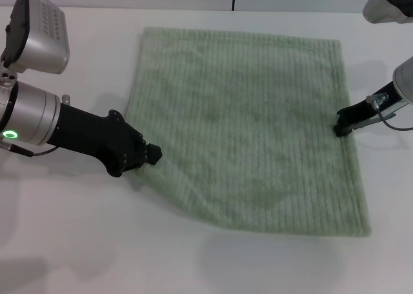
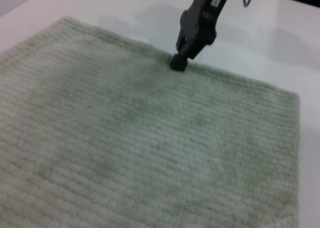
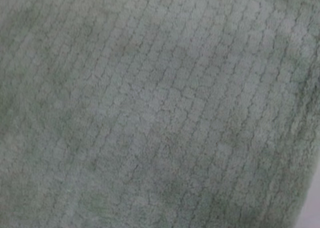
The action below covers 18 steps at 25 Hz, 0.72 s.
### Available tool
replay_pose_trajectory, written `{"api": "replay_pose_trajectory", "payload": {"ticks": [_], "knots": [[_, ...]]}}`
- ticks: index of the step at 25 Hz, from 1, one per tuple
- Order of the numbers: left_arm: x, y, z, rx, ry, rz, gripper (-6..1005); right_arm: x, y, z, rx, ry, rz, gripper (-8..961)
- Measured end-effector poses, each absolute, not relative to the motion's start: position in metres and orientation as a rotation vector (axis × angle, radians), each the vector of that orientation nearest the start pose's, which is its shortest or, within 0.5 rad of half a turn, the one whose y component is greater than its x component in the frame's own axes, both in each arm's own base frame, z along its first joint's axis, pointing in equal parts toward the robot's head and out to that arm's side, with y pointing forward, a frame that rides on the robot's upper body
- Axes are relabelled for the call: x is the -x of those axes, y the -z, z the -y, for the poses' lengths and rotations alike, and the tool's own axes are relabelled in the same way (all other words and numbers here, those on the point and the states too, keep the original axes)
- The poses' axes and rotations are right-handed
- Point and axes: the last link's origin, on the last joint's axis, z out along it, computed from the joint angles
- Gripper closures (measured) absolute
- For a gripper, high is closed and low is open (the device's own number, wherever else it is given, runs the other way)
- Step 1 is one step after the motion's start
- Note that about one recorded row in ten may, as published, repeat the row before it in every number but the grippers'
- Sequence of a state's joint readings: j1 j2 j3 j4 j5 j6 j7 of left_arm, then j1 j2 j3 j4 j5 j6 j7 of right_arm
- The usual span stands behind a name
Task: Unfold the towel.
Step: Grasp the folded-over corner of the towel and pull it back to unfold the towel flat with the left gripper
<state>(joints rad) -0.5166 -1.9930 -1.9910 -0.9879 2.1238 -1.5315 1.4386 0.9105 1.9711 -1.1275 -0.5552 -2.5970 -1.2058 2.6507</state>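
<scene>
White table (image 1: 77, 242), flat towel (image 1: 245, 126); left end effector (image 1: 151, 155), right end effector (image 1: 340, 127) pinching opposite edges.

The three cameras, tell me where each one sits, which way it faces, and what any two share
Head view: from the robot's head, forward and down at the towel on the white table; the left pincer and right pincer sit at opposite towel edges.
Left wrist view: low, looking across the towel to the right pincer.
Right wrist view: close above the weave; no body shows.
Shared: towel in all; right pincer in head and left wrist views.
</scene>
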Motion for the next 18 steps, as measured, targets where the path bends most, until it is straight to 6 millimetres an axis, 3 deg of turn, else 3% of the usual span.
{"api": "replay_pose_trajectory", "payload": {"ticks": [9,18], "knots": [[0.249,-0.0119,-0.3372,2.962,-0.001,0.499,967,-0.24,0.0116,-0.419,2.289,0.394,-1.444,954],[0.2453,-0.0174,-0.3362,2.965,0.026,0.506,966,-0.2391,0.0131,-0.4188,2.293,0.396,-1.445,954]]}}
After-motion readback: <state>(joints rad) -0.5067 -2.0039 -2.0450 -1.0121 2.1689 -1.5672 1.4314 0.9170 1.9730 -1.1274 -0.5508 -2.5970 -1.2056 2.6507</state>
